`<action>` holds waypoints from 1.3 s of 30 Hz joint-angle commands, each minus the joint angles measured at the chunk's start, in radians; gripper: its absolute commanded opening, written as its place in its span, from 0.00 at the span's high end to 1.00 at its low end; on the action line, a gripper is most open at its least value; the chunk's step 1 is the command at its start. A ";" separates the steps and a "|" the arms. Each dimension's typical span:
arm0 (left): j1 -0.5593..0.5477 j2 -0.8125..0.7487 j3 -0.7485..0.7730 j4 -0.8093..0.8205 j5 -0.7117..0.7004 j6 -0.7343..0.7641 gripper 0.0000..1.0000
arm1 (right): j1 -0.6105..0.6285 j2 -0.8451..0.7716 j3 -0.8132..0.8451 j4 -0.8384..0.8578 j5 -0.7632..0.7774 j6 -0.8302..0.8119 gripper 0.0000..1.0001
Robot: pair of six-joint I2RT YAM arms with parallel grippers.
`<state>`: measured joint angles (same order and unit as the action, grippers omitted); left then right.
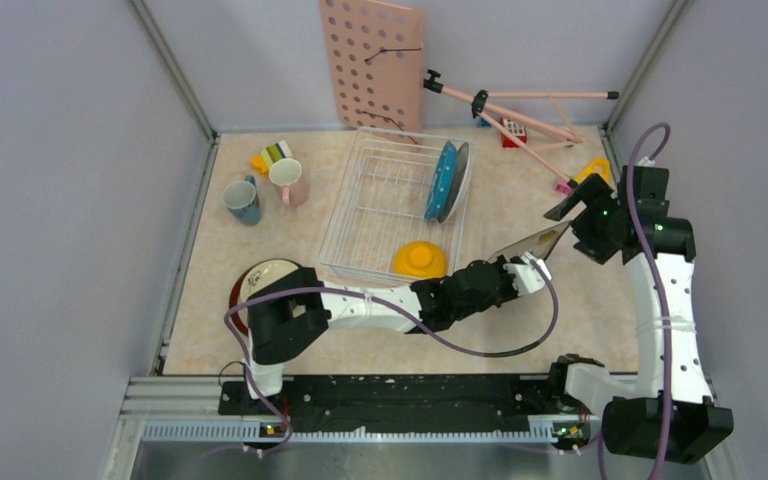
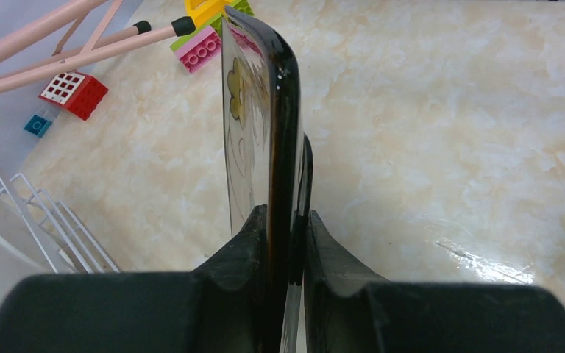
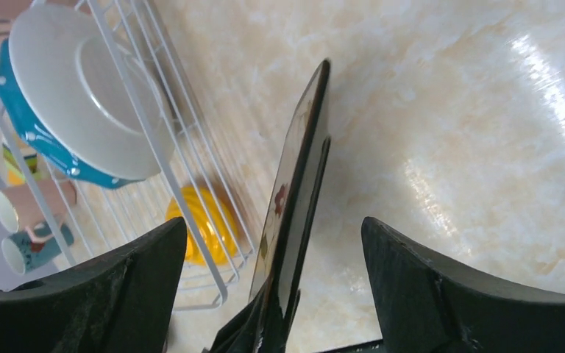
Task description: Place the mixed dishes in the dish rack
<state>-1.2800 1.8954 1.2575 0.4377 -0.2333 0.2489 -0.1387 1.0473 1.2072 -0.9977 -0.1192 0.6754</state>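
1. The left gripper point(image 2: 283, 228) was clamped on the edge of the square flowered black-rimmed plate point(image 2: 261, 110). It held the plate edge-on in the air above the table, just right of the dish rack point(image 1: 380, 200).
2. The right gripper point(image 3: 268, 224) stood wide open with a finger on each side of the plate. From its own camera, neither finger appeared to touch the plate.
3. To my eye the sensible order was for the right arm to back straight away first, so its fingers would not clip the rim.
4. The left arm would then need to carry the plate over the rack and turn it parallel to the dividers. It should lower the plate into a free slot beside the teal dotted plate point(image 1: 440, 182) and the round white patterned plate point(image 1: 457, 180).
5. The glazed plate was pinched only near one edge, so I judged it likely to pivot, which argued for a slow, level move.
6. The yellow bowl point(image 1: 420, 260) sat upside down at the rack's near right corner, so the plate was better brought down farther back.
7. I could read no brand, label or writing anywhere; the plate showed only flowers.
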 commanded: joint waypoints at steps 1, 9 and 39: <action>-0.007 -0.119 -0.005 0.085 0.020 -0.185 1.00 | -0.001 -0.032 0.081 -0.027 0.184 -0.009 0.13; 0.014 -0.245 -0.004 0.029 0.046 -0.344 1.00 | -0.001 -0.089 0.093 -0.041 0.407 0.032 0.13; 0.364 -0.610 0.253 -0.484 0.484 -1.079 1.00 | -0.001 -0.077 -0.028 0.044 0.363 0.024 0.14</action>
<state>-0.9611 1.4158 1.3499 -0.1879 0.1459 -0.7090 -0.1387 0.9707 1.1950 -1.0077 0.2634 0.7002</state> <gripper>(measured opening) 0.212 0.864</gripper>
